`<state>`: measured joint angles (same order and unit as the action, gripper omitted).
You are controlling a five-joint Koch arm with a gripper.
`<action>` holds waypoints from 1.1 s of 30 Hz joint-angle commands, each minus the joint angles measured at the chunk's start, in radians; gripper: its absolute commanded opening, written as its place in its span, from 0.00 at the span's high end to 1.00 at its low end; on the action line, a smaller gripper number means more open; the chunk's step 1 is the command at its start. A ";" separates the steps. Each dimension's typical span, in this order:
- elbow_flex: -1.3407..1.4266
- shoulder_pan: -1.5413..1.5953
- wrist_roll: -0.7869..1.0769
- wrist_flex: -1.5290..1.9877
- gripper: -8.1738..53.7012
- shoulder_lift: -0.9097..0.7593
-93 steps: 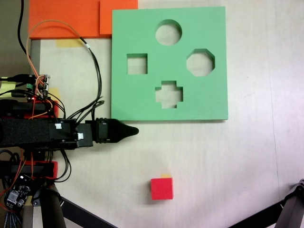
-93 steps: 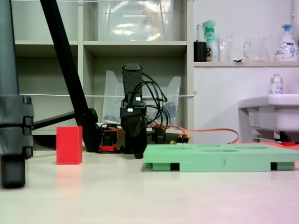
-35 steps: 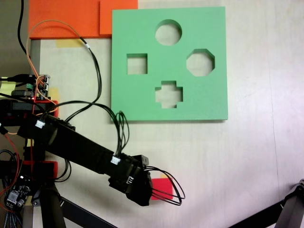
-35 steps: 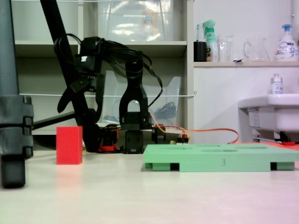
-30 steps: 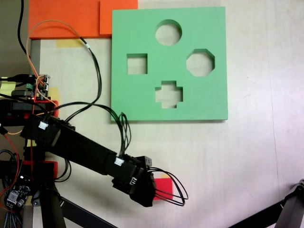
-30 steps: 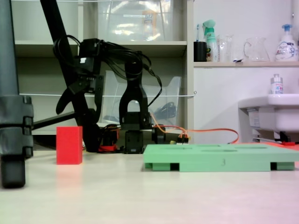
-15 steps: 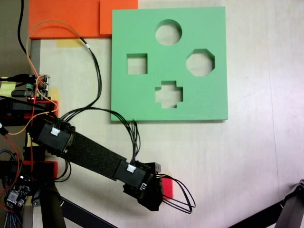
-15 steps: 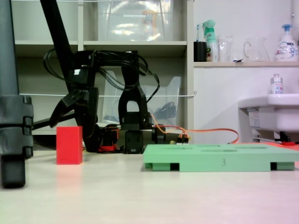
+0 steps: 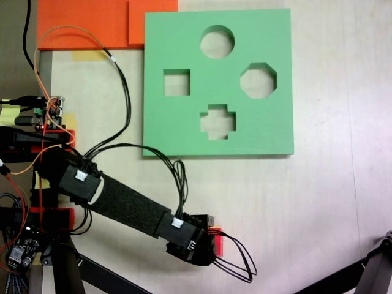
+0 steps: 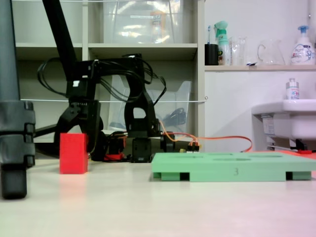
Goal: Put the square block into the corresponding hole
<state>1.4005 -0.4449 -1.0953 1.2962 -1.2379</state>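
**Q:** where are you at with the block run?

**A:** Reach-in stage, I'd say. From the low side camera, going left to right: a fat black tripod leg (image 10: 12,138) right up front, then the square block (image 10: 73,153) standing on the table (image 10: 158,207), then the arm folded over with the gripper (image 10: 79,129) coming down right above and behind the block, then the green board (image 10: 232,168) lying flat well off to the right. From above, the wrist and its cable loops cover most of the block (image 9: 218,244); just a red sliver shows at the gripper's (image 9: 205,251) right edge.

**Q:** has it got hold of it?

**A:** Honestly can't tell. The jaws look spread a bit around the top of the block in the side shot, but one sits behind the other and the top camera hides the tips. The block looks flat on the table, so I'd guess no grip yet.

**Q:** so next?

**A:** My read: settle lower, close on the cube, lift, then carry it up to the hole (image 9: 176,82), the square cutout at the board's left side from above. It's a snug-looking fit, so the cube needs to be squared up with it.

**Q:** setup?

**A:** Pale smooth tabletop, orange foam slabs (image 9: 86,21) at the top-left corner, shelving (image 10: 143,47) behind, sink (image 10: 286,123) and spray bottles (image 10: 223,42) on the right.
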 commanded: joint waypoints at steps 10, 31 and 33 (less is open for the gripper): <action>0.055 -0.006 -0.008 -0.011 0.65 -0.011; 0.095 0.675 -0.698 0.261 0.87 -0.592; 0.106 0.867 -0.874 0.201 0.87 -0.592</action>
<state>1.5094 0.3191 -1.8316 1.5263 -1.7917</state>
